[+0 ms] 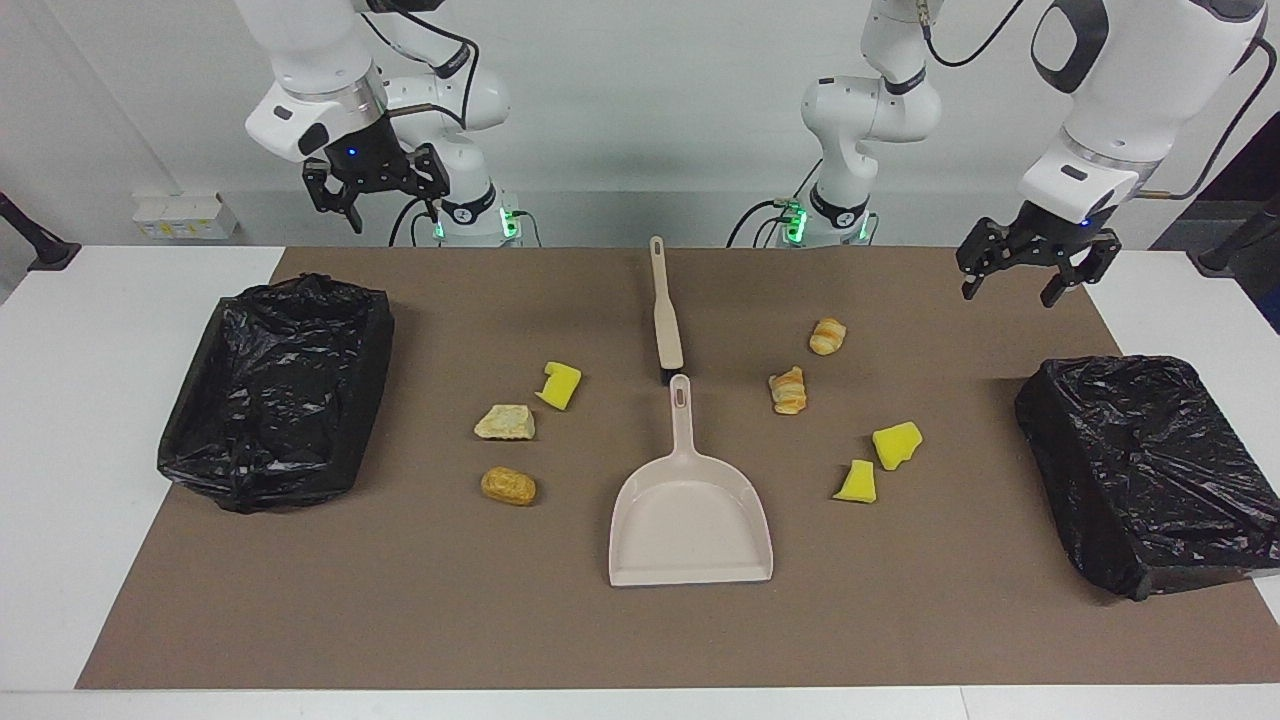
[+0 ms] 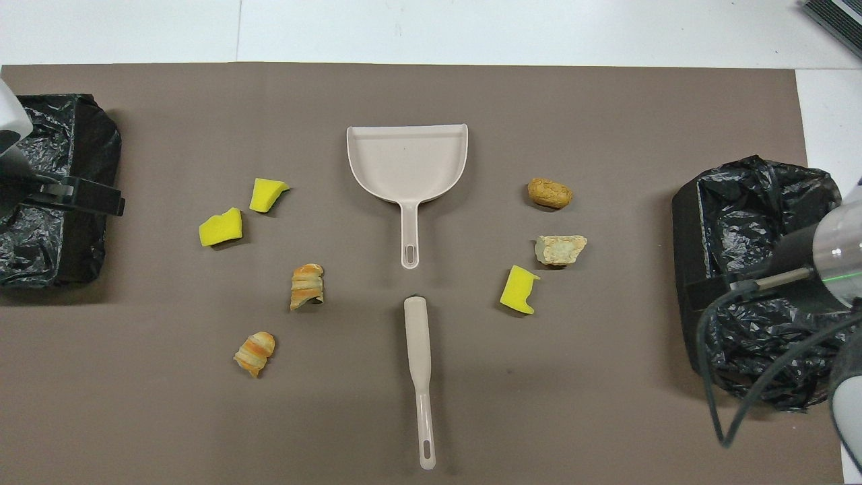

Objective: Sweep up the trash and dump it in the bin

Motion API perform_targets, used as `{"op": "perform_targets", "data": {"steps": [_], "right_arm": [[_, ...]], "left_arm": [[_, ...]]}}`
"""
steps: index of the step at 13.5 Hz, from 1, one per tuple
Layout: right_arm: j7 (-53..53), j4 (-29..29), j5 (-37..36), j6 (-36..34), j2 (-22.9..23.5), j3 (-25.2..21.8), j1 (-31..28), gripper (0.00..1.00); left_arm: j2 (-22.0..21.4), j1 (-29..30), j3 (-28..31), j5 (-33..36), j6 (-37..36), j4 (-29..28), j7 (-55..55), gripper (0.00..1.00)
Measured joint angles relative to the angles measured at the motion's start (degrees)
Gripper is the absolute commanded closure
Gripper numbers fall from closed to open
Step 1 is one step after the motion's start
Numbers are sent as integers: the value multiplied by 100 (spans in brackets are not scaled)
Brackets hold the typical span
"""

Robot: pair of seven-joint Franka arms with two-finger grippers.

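With both arms raised, the left gripper (image 1: 1026, 277) hangs with its fingers spread apart and holding nothing, over the mat's (image 1: 420, 600) edge at the left arm's end of the table (image 1: 60, 420), above the bin (image 1: 1150, 470) there. The right gripper (image 1: 376, 190), likewise spread and empty, hangs above the other bin (image 1: 275, 385).

Taking the dustpan (image 1: 690, 525) in the facing view as the dial's centre, the brush (image 1: 664, 310) lies at 12 o'clock, its dark head just beside the tip of the dustpan's handle. All the trash sits on the mat, well apart from both bins. A croissant (image 1: 827, 336) lies at 1 o'clock, a second croissant (image 1: 788, 390) between it and the handle. Two sponge chunks (image 1: 897, 444) (image 1: 857, 482) lie close together at 2 to 3 o'clock. Toward the right arm's end, a third sponge chunk (image 1: 559, 385) lies at 10 o'clock, a pale bread lump (image 1: 505, 423) just beside it, and a brown roll (image 1: 508, 486) at 9 o'clock.

Both bins are lined with black bags.
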Motion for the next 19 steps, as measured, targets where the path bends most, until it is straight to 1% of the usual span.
{"op": "perform_targets", "data": {"steps": [4, 5, 7, 9, 11, 13, 17, 19], "right_arm": [[654, -354, 222, 849, 111, 12, 410, 0], [830, -378, 335, 1019, 205, 13, 533, 0], [1119, -330, 497, 1266, 540, 17, 741, 0], [1624, -98, 522, 1427, 1044, 19, 951, 0], [2290, 275, 558, 1725, 1622, 24, 1192, 0], [2673, 608, 822, 1976, 2085, 25, 1330, 0], [3170, 850, 1052, 2357, 2520, 60, 1396, 0], [3341, 944, 1067, 2493, 2690, 97, 1481, 0]], "left_arm": [[-30, -177, -12, -4, 42, -247, -18, 0], [-67, -274, -12, -5, 135, -410, -77, 0], [-233, -553, -22, -8, 499, -934, -351, 0], [-473, -887, -33, -12, 805, -1556, -594, 0], [-769, -1315, -42, -16, 1020, -2218, -959, 0], [-1093, -1810, -54, -18, 1142, -2800, -1373, 0], [-1508, -2778, -81, -21, 1516, -3612, -2370, 0], [-1697, -3113, -99, -21, 1712, -3939, -2734, 0]]}}
